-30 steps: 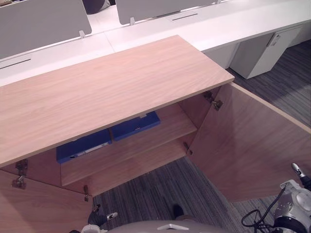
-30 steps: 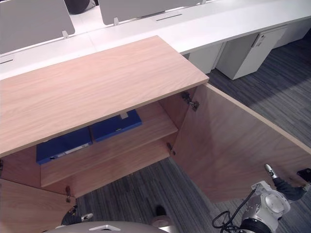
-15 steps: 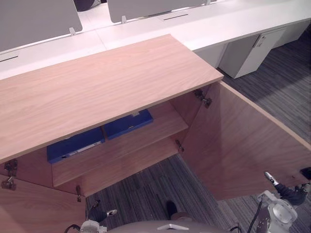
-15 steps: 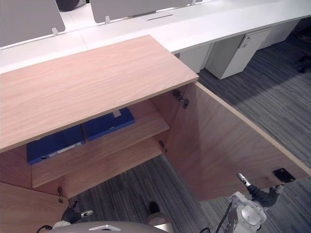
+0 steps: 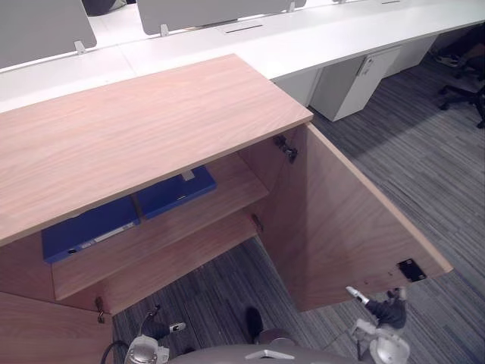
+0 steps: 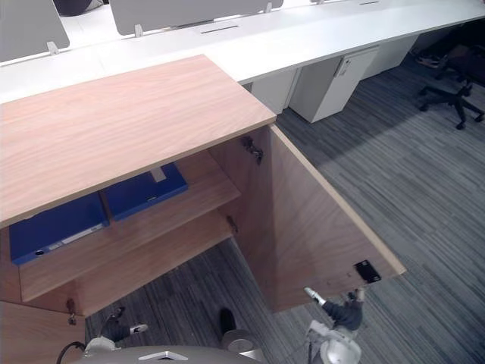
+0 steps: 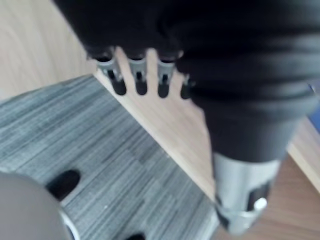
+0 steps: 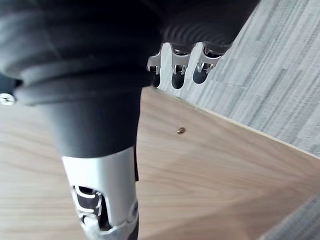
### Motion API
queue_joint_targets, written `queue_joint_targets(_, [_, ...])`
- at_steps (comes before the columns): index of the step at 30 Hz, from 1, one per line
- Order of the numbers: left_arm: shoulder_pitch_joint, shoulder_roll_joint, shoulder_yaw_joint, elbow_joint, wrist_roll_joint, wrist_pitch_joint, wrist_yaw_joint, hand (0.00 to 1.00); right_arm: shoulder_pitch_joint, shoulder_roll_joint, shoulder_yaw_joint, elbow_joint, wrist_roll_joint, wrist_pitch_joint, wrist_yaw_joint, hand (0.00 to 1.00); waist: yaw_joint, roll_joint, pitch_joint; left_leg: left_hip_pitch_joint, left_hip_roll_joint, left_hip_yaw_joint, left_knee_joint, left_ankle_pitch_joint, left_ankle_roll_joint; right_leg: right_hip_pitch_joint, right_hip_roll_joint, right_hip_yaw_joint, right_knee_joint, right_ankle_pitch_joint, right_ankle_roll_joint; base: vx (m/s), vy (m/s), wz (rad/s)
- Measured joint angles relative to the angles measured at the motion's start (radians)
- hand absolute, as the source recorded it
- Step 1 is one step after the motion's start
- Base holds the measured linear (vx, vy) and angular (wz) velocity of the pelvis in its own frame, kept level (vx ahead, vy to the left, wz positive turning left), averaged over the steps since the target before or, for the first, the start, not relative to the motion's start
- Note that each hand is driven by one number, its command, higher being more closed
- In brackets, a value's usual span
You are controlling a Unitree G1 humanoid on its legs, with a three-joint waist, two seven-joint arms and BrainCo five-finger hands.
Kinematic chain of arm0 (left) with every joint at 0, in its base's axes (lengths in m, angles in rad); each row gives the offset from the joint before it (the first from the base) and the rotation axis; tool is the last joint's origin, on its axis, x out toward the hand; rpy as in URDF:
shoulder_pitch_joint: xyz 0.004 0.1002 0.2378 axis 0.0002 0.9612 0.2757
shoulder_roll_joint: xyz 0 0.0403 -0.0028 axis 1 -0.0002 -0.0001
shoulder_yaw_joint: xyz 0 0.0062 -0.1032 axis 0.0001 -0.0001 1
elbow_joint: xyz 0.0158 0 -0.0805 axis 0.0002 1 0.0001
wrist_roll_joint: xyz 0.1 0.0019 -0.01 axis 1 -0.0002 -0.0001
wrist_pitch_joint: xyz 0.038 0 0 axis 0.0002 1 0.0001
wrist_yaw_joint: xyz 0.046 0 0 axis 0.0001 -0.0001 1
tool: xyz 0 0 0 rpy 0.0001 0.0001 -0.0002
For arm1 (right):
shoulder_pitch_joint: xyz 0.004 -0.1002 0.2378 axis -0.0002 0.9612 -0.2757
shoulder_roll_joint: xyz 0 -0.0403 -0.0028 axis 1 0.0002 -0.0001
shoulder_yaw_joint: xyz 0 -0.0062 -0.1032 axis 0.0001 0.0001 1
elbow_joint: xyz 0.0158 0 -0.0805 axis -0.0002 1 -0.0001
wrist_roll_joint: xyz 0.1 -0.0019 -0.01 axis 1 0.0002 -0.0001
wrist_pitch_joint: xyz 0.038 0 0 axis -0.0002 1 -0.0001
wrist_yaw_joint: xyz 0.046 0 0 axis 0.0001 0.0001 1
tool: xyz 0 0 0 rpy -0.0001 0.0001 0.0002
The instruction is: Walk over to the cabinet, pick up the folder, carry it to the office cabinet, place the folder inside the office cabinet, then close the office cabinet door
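Note:
Two blue folders lie flat on the upper shelf of the open wooden office cabinet [image 5: 136,129], one at the left [image 5: 89,230] and one beside it [image 5: 176,192]. The cabinet's right door [image 5: 341,220] stands wide open over the carpet. My right hand [image 5: 383,311] hangs low by that door's lower outer corner. Its fingers [image 8: 176,70] are relaxed and hold nothing, with the door panel [image 8: 225,165] close in front of them. My left hand [image 5: 155,334] hangs low in front of the cabinet's left half, fingers [image 7: 140,82] relaxed and empty.
The left door [image 5: 45,334] is open too, at the lower left. White desks [image 5: 303,45] with grey screens [image 5: 204,11] run behind the cabinet. A white pedestal [image 5: 352,80] and a black office chair [image 5: 462,76] stand at the right on striped grey carpet [image 5: 424,174].
The whole picture has slid left, so the camera has turned right; the right door's free edge and its latch plate have come into view. My right hand now sits under that edge.

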Motion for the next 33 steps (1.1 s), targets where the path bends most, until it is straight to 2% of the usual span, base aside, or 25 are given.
queue_joint_targets(3, [-0.009, -0.006, 0.000, 0.010, 0.006, 0.002, 0.004, 0.00, 0.015, -0.009, 0.135, 0.052, 0.000, 0.020, 0.011, 0.00, 0.007, -0.002, -0.001, 0.000, 0.004, -0.018, -0.014, 0.016, -0.004, -0.007, 0.007, -0.009, 0.000, 0.006, -0.003, -0.05, -0.051, -0.05])
queue_joint_targets(5, [-0.029, -0.012, -0.002, 0.022, 0.008, 0.004, 0.015, 0.00, 0.012, -0.033, 0.238, 0.062, -0.001, 0.037, 0.053, 0.00, 0.036, -0.003, -0.001, -0.007, 0.007, -0.021, -0.017, 0.022, -0.008, -0.015, 0.008, -0.027, 0.000, 0.009, -0.006, -0.07, -0.048, -0.03])
queue_joint_targets(7, [-0.039, -0.020, -0.020, 0.021, 0.015, 0.004, 0.021, 0.00, -0.045, -0.073, 0.418, 0.072, -0.071, 0.049, 0.146, 0.00, 0.065, -0.002, -0.001, -0.008, 0.011, -0.041, -0.021, 0.031, -0.006, -0.011, 0.013, -0.031, 0.001, 0.009, -0.008, -0.07, -0.054, 0.15])
queue_joint_targets(8, [-0.043, -0.022, -0.025, 0.021, 0.014, 0.004, 0.021, 0.00, -0.075, -0.079, 0.467, 0.072, -0.095, 0.049, 0.175, 0.00, 0.073, -0.002, -0.001, -0.009, 0.011, -0.047, -0.026, 0.036, -0.008, -0.011, 0.014, -0.033, 0.001, 0.009, -0.008, -0.06, -0.044, 0.25])
queue_joint_targets(10, [-0.054, -0.031, -0.042, 0.020, 0.015, 0.004, 0.023, 0.00, -0.202, -0.064, 0.599, 0.100, -0.174, 0.053, 0.238, 0.00, 0.103, 0.000, 0.000, -0.007, 0.011, -0.077, -0.061, 0.068, -0.012, -0.010, 0.016, -0.054, 0.000, 0.008, -0.009, -0.06, -0.040, 0.39])
queue_joint_targets(15, [-0.064, -0.035, -0.047, 0.016, 0.014, 0.002, 0.030, 0.00, -0.423, 0.030, 0.715, 0.127, -0.279, 0.032, 0.288, 0.00, 0.144, -0.002, 0.002, -0.006, 0.003, -0.112, -0.079, 0.091, -0.016, 0.004, 0.011, -0.071, 0.006, 0.006, -0.009, -0.01, 0.000, 0.27])
queue_joint_targets(20, [-0.067, -0.029, -0.044, 0.016, 0.013, 0.002, 0.045, 0.00, -0.538, 0.057, 0.737, 0.192, -0.349, 0.034, 0.291, 0.00, 0.166, -0.026, -0.004, -0.011, -0.017, -0.136, -0.079, 0.084, 0.000, 0.012, -0.012, -0.088, 0.007, 0.004, 0.010, 0.02, 0.062, 0.16])
queue_joint_targets(26, [-0.069, -0.011, -0.030, 0.014, 0.012, 0.002, 0.048, 0.00, -0.550, 0.053, 0.554, 0.194, -0.353, 0.048, 0.260, 0.00, 0.170, -0.041, -0.004, -0.019, -0.047, -0.186, -0.077, 0.079, 0.029, 0.023, -0.041, -0.129, 0.028, -0.012, 0.033, 0.05, 0.057, 0.27])
queue_joint_targets(33, [-0.054, 0.026, 0.027, 0.009, 0.011, 0.004, 0.046, 0.00, -0.389, 0.038, 0.328, 0.170, -0.353, 0.052, 0.222, 0.00, 0.170, -0.055, -0.010, -0.020, -0.055, -0.256, -0.072, 0.070, 0.039, 0.048, -0.058, -0.160, 0.054, -0.036, 0.037, 0.07, 0.036, 0.33])
